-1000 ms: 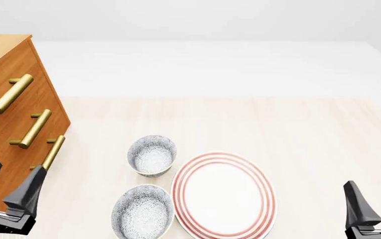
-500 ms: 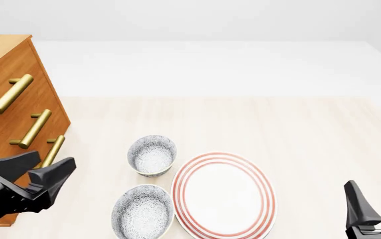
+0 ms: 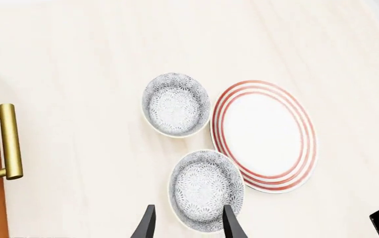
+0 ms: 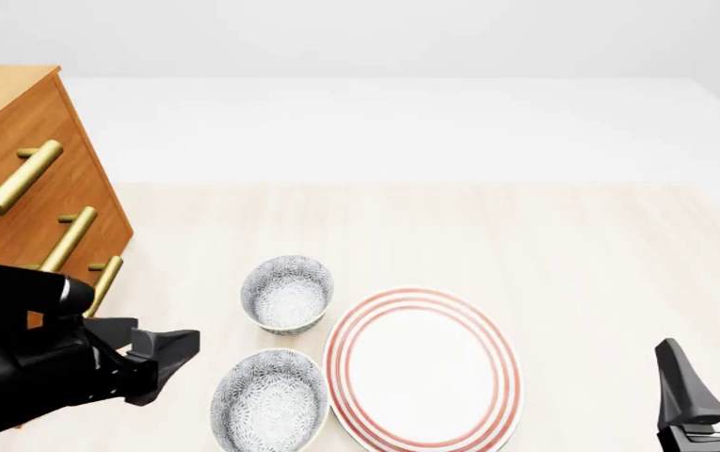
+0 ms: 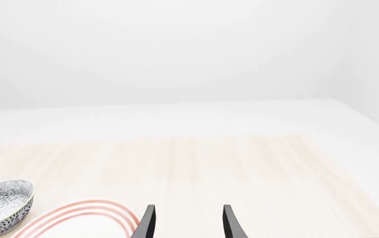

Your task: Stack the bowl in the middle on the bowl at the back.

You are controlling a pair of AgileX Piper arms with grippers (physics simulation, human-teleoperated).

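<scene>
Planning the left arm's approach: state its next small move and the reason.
Probably lower the left tool onto the rim of the bowl in the middle. In the left wrist view its open fingers frame that bowl's rim, while the front view shows the tool apart from the bowl, so nothing is gripped.

We take this for a bare simulated stand-in for a home dining or kitchen corner, since everything has a flat, shadowless rendered look against plain white walls. A pale wood-grain table (image 4: 561,245) carries household crockery: two speckled bowls (image 4: 287,294) and a red-ringed white plate (image 4: 423,367). Beside them at the table's left stands a wooden drawer cabinet (image 4: 21,207) with brass bar handles (image 4: 14,177), furniture of a domestic sort.
</scene>
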